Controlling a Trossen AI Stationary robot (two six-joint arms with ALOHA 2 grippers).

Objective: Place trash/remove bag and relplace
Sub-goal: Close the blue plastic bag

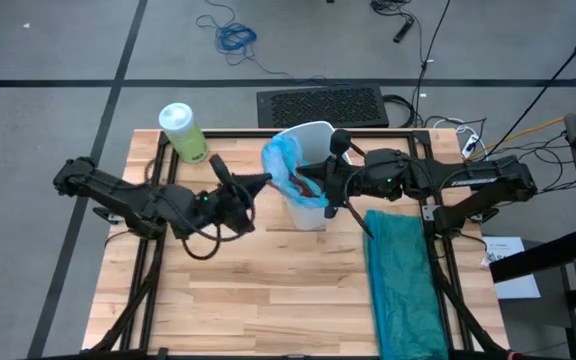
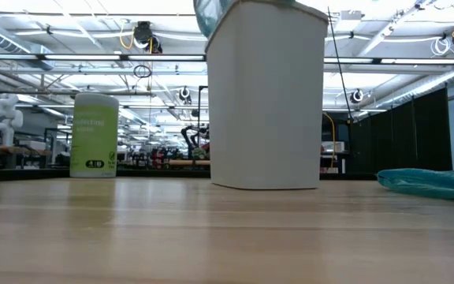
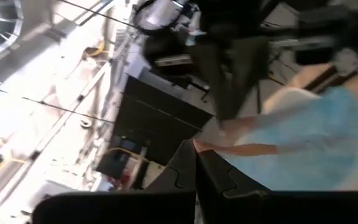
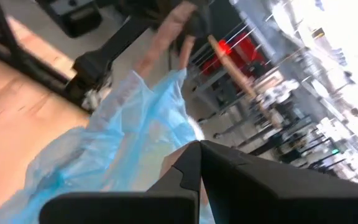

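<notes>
High view: a white plastic wastebasket [image 1: 308, 175] is shown near the far middle of the wooden table [image 1: 268, 300], lined with the light-blue bin liner [image 1: 286, 170], whose rim is bunched up at the basket's left side and over its near lip. The liner's reddish-brown drawstring [image 1: 306, 185] is drawn out at the rim to the grippers. The left gripper [image 1: 265, 180] is shown at the bunched left edge of the liner with its fingers pressed together; the right gripper [image 1: 326, 193] is held over the near-right rim, likewise fully closed. Whether film is actually pinched by either cannot be told, though the drawstring lies right at the closed fingertips in the left wrist view, with pale-blue plastic beyond it.

The liner is judged thin, light, limp and slippery, and liable to tear or slide out of a shallow pinch; the gathered rim folds are judged the best place to be taken hold of, on opposite sides, so the load hangs evenly. The basket is judged light enough to be tipped or lifted along with the bag.

Open tabletop is available in front of the basket. A green canister [image 1: 182, 131] stands at the far left corner, and a folded teal plastic bag [image 1: 402, 280] lies along the right edge, just beside the right arm.
</notes>
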